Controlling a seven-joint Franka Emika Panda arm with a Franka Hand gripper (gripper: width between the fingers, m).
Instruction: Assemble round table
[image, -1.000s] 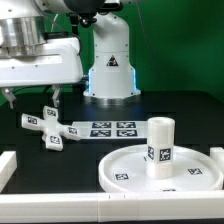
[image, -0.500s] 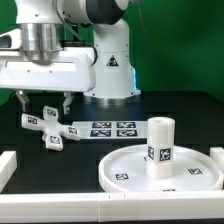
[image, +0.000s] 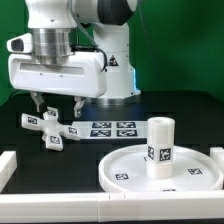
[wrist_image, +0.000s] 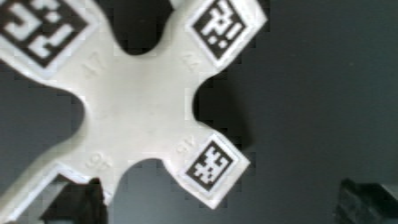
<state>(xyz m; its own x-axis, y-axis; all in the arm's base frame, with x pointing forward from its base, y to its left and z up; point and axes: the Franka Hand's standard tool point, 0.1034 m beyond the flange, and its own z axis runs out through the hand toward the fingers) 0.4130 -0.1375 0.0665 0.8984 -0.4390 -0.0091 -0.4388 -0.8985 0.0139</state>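
Observation:
The white cross-shaped base piece rests tilted on the black table at the exterior view's left, with tags on its arms. It fills the wrist view. My gripper hangs just above it, open and empty, with one finger over an arm and the other off to the side. In the wrist view the gripper shows dark fingertips at the frame's edge, the left one overlapping an arm of the piece. The large rimmed round disc lies at the exterior view's right. The short tagged cylinder leg stands upright on it.
The marker board lies flat between the base piece and the disc. The robot's white pedestal stands behind it. A white rail runs along the front edge, with a white block at the front left.
My gripper has moved toward the exterior view's right and lower, from the left edge to a spot over the cross-shaped base piece. The parts have not moved.

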